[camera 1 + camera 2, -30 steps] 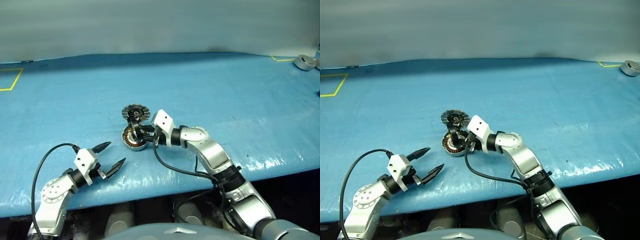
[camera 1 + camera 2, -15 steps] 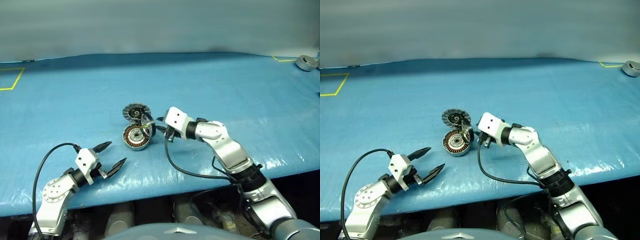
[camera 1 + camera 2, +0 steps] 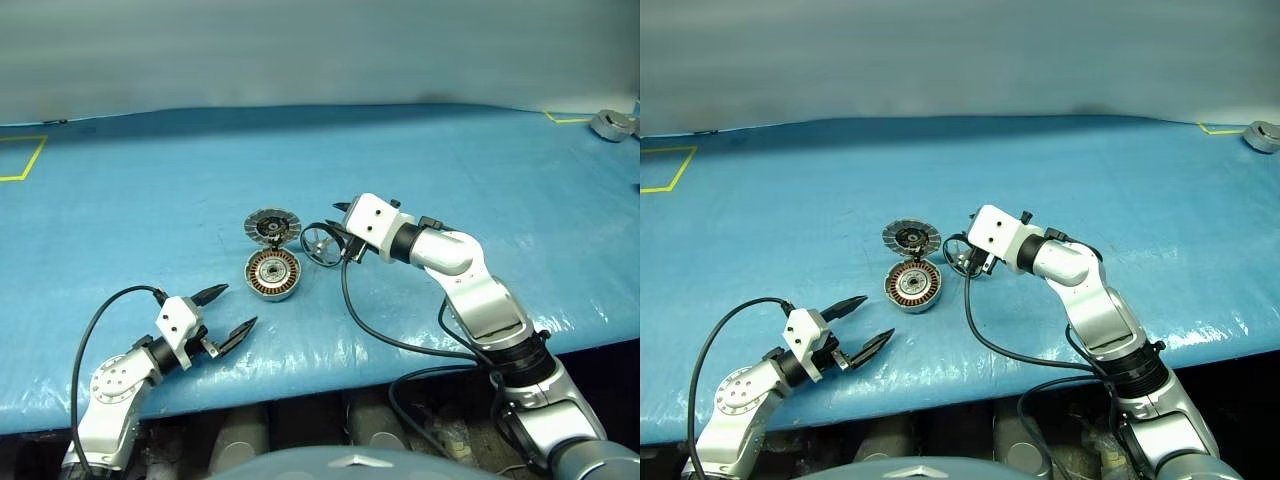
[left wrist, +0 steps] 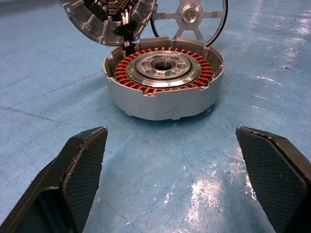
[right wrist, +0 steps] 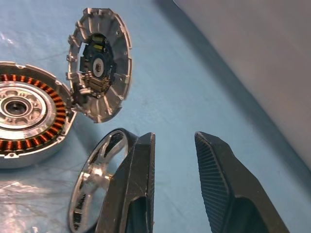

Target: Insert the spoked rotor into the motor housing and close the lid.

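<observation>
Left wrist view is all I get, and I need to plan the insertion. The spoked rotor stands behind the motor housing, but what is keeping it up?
Observer: The right gripper is at the spoked rotor, which stands on edge just right of the motor housing. It is not gripped.
Operator: Is the lid out of the way?
Observer: Yes. The lid is open on the housing's far side, and the right wrist view shows its whole inner face with the dark centre.
Operator: Anything else on the table?
Observer: At least two grey parts at the far right corner of the table, by yellow tape.
</observation>
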Motion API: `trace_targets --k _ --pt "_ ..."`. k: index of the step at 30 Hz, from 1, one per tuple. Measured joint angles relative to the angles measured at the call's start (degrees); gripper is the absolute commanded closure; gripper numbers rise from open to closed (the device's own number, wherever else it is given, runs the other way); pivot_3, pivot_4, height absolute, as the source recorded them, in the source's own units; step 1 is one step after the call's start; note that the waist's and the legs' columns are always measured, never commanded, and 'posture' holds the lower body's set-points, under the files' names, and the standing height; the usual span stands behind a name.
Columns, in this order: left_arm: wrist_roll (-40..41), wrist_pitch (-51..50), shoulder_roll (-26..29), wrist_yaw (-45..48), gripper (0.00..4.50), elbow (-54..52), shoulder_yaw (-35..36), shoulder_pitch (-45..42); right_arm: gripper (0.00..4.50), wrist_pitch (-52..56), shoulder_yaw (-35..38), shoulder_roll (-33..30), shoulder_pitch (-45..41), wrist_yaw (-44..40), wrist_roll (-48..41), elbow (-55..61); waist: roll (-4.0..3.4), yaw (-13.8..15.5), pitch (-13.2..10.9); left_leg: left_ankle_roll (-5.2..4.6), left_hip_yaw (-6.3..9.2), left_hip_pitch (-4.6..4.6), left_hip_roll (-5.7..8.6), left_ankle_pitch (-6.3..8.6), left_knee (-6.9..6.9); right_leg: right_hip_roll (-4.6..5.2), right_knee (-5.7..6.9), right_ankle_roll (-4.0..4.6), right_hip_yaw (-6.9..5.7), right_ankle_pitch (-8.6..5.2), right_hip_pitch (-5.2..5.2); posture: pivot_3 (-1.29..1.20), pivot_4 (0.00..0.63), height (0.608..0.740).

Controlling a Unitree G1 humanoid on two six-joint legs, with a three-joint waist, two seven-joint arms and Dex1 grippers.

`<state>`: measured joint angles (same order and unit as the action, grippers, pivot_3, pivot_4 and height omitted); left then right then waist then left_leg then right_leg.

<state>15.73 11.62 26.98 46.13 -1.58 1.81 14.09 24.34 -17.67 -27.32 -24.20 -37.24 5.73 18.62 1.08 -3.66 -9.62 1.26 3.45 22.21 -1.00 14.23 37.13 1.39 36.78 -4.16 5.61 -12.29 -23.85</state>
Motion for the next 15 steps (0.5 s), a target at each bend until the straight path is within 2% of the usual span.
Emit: trace_targets --k 15 --pt "0.0 0.0 0.0 -0.3 0.0 0.3 -0.1 0.1 3.18 -0.1 -0.1 0.1 4.8 -1.0 -1.3 -0.2 0.01 0.0 0.0 0.0 -0.02 -0.01 0.0 0.0 0.01 0.0 0.01 0.0 0.0 0.0 0.0 0.0 0.15 0.74"
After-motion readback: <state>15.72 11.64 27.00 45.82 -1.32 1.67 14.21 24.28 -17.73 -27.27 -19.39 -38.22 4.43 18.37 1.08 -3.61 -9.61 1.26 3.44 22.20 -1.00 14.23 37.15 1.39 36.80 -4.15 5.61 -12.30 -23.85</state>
